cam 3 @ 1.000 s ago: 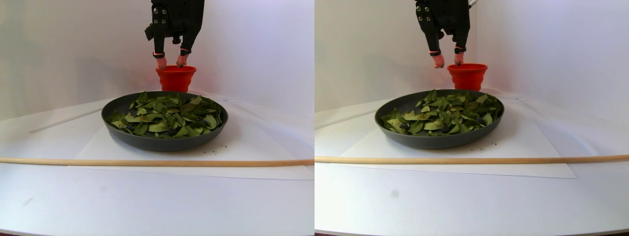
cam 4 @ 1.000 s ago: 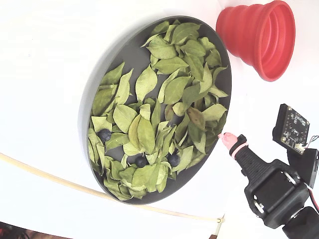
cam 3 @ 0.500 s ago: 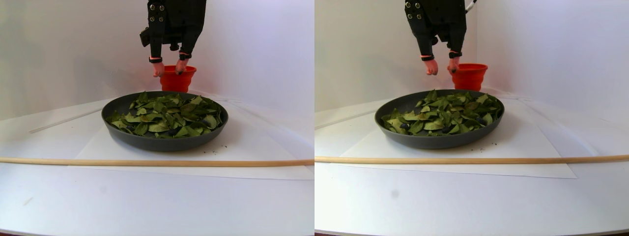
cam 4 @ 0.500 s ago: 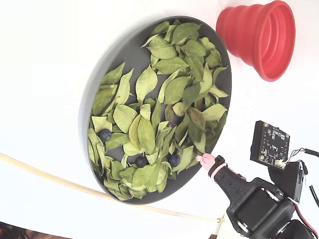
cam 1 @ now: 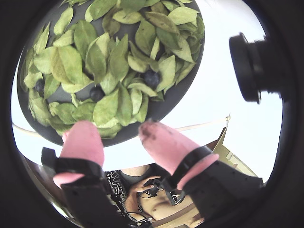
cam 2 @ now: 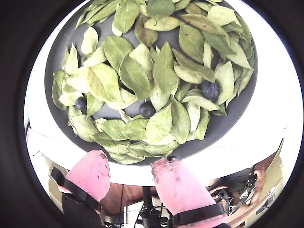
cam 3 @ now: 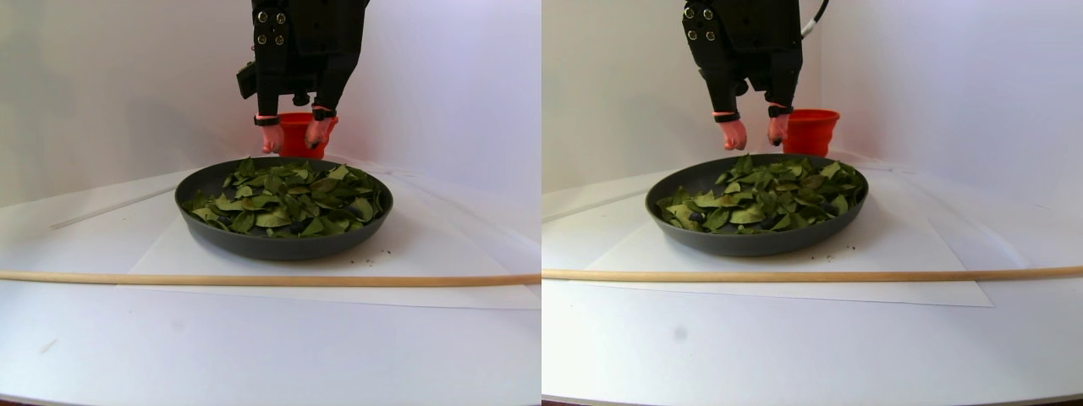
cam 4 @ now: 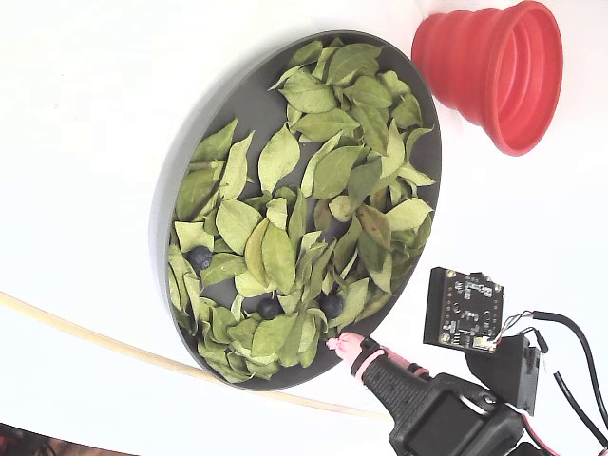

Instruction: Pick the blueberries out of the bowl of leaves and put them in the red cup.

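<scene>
Three berries (cam 2: 147,109) lie just ahead of my gripper (cam 2: 130,172). It's swung from the cup (cam 4: 494,71) to the bowl (cam 4: 228,109) rim, slightly open, empty; next pick begins.

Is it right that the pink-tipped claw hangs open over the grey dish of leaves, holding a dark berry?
Not quite. The pink-tipped black gripper is open over the wide dark grey bowl's rim, but empty: in both wrist views nothing sits between its fingertips. The small dark blueberries lie among the green leaves.

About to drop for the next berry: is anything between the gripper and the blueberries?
Nothing solid. The open gripper hangs above the bowl rim. Three blueberries show among the leaves, which crowd each berry.
</scene>
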Controlling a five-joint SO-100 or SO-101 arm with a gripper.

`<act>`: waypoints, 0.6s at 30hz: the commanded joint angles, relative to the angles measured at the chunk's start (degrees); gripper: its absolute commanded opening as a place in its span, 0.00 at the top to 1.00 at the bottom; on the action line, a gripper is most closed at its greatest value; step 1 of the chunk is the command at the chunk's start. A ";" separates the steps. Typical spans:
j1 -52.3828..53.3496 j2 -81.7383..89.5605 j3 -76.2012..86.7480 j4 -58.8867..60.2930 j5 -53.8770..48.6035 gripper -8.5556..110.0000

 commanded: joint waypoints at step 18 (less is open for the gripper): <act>2.11 2.37 3.25 -4.31 -1.85 0.79</act>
